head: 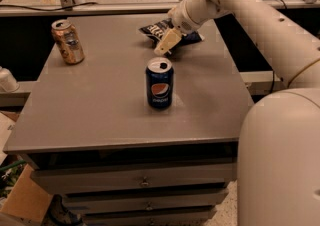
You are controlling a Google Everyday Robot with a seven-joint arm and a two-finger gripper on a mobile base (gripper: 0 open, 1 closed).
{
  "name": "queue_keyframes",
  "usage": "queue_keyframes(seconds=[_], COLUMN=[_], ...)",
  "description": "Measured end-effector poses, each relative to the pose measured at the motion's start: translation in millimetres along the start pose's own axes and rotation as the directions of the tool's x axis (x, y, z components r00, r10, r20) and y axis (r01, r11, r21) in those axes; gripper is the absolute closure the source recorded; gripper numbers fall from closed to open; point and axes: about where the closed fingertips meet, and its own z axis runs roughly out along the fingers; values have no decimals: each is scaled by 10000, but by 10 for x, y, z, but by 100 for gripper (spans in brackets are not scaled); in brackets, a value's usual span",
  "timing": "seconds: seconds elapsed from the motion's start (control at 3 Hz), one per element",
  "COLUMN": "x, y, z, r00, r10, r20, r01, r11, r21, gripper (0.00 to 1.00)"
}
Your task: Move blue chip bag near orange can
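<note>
The blue chip bag [159, 31] lies at the back of the grey table, right of centre, dark navy with white lettering. My gripper [165, 45] reaches in from the right and sits over the bag's front edge, its cream fingers pointing down-left and covering part of the bag. The orange can [67, 42] stands upright near the table's back left corner, far from the bag.
A dark blue Pepsi can [159, 83] stands upright in the middle of the table [100, 105], between bag and front edge. My white arm [250, 10] crosses the right side. Drawers sit below the tabletop. A cardboard box [22, 197] is on the floor at left.
</note>
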Motion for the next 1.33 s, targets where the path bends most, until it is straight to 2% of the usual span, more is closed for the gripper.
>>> queue_keyframes(seconds=[0.67,1.0,1.33], x=[156,-5,-540], y=[14,-24,-38], z=[1,-144,-321], r00=[9995,10000,9925], r10=[189,5,-746], r20=[-267,74,968], r01=[-187,-7,732], r11=[9998,9998,9972], r21=[108,210,172], gripper=[62,85,100])
